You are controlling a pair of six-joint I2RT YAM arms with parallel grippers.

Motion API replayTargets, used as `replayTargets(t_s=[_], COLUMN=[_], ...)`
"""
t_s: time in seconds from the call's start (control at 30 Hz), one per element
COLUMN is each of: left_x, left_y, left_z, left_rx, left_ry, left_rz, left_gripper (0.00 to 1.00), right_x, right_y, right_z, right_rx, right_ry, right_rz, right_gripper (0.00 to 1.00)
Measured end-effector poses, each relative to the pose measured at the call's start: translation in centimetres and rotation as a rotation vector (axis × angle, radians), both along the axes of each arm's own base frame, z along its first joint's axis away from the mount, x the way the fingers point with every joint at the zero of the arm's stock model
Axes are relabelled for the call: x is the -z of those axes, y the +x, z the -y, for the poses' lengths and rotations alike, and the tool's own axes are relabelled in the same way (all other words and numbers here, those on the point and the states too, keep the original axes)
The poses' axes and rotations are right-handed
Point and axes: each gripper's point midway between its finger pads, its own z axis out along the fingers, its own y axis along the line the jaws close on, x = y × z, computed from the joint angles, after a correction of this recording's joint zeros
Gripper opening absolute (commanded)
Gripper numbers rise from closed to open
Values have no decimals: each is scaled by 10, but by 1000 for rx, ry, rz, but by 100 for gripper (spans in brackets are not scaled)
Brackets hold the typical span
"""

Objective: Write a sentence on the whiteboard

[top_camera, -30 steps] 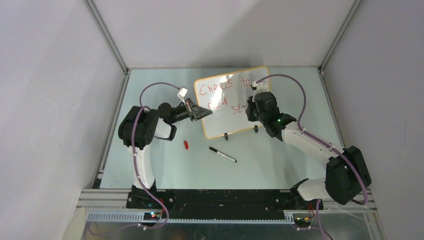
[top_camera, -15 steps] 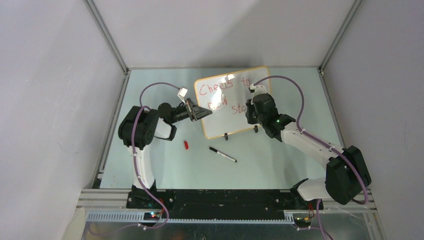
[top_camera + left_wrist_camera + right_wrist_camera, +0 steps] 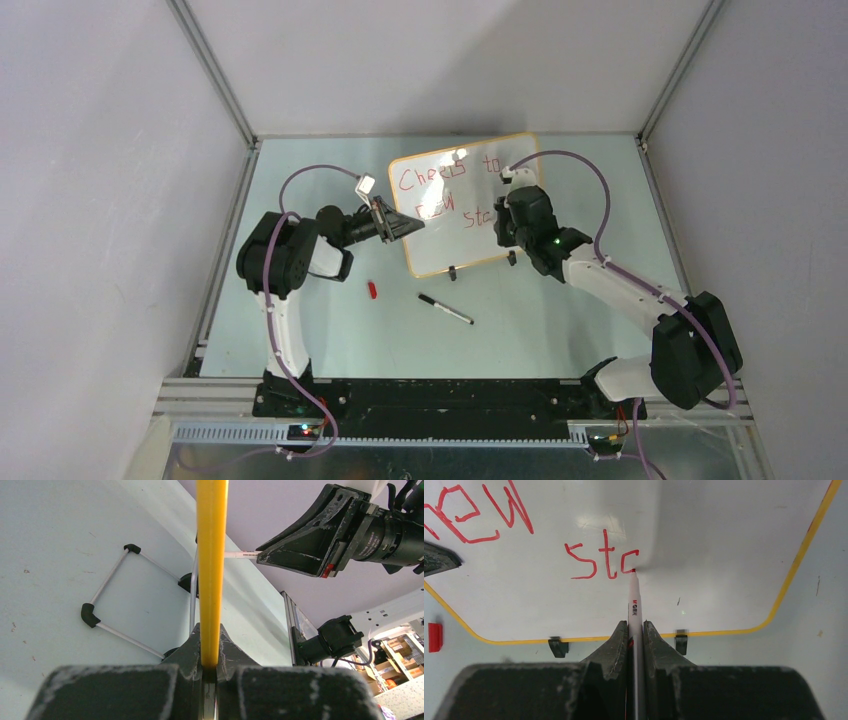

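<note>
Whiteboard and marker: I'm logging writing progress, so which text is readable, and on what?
"Cheers to": whiteboard, top row, red, glare over one letter.
"new": second row.
"stc": second row, at the marker tip.
Marker's print: too small to read.
Motor label on the right arm: too small.

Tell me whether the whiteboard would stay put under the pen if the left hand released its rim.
Probably not. The whiteboard looks thin and light, edge-on a narrow strip in the left hand. It rests only on small clip feet and a wire stand, so the pen in the right hand could likely slide or tip it.
</note>
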Motion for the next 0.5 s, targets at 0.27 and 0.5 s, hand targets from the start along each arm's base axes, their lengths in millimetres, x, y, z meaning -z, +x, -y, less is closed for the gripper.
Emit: replayTargets(t_s=[0.27, 0.5], left_x=[0, 0], left_y=[0, 0], left_z=[1, 1], left_rx=[2, 2], left_ry=[0, 0], left_rz=[0, 0], left_gripper=[0, 0], right_x=[-2, -10], right_y=[3, 8], right_z=[1, 0], right_rx=[6, 11], right_ry=[3, 10], right_rz=[5, 18], right_gripper=[0, 0])
